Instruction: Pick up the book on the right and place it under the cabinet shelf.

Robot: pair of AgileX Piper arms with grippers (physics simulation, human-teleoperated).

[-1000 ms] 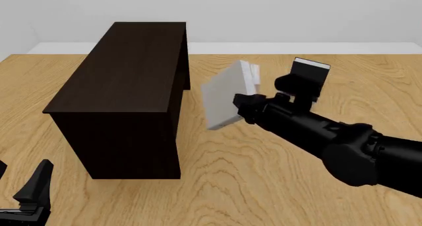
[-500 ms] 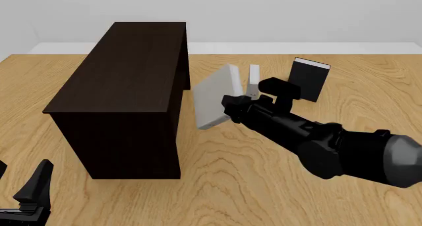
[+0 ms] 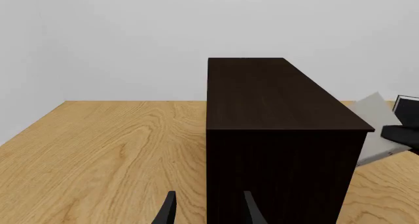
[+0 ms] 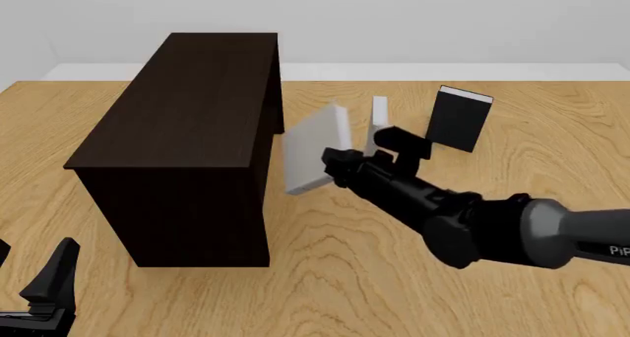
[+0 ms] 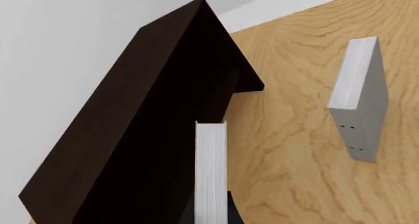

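Note:
My right gripper (image 4: 335,165) is shut on a light-grey book (image 4: 315,149) with white page edges (image 5: 211,170). It holds the book tilted above the table, just right of the dark brown cabinet (image 4: 187,108), nearly touching its side. The book's spine is hidden. The book also shows past the cabinet (image 3: 275,96) in the left wrist view (image 3: 376,118). In the right wrist view the cabinet (image 5: 150,111) fills the space just ahead of the book. My left gripper (image 4: 29,282) is open and empty at the near left corner; its fingers (image 3: 169,213) point at the cabinet's near end.
A second grey book (image 4: 379,119) stands upright on the table behind the held one; its spine shows four dark dots in the right wrist view (image 5: 356,131). A black-covered book (image 4: 458,119) stands further right. The wooden table (image 4: 325,278) spreads all around.
My right arm has carried the grey book to the left and slightly down, from near the standing books to right beside the cabinet. The left arm has not moved.

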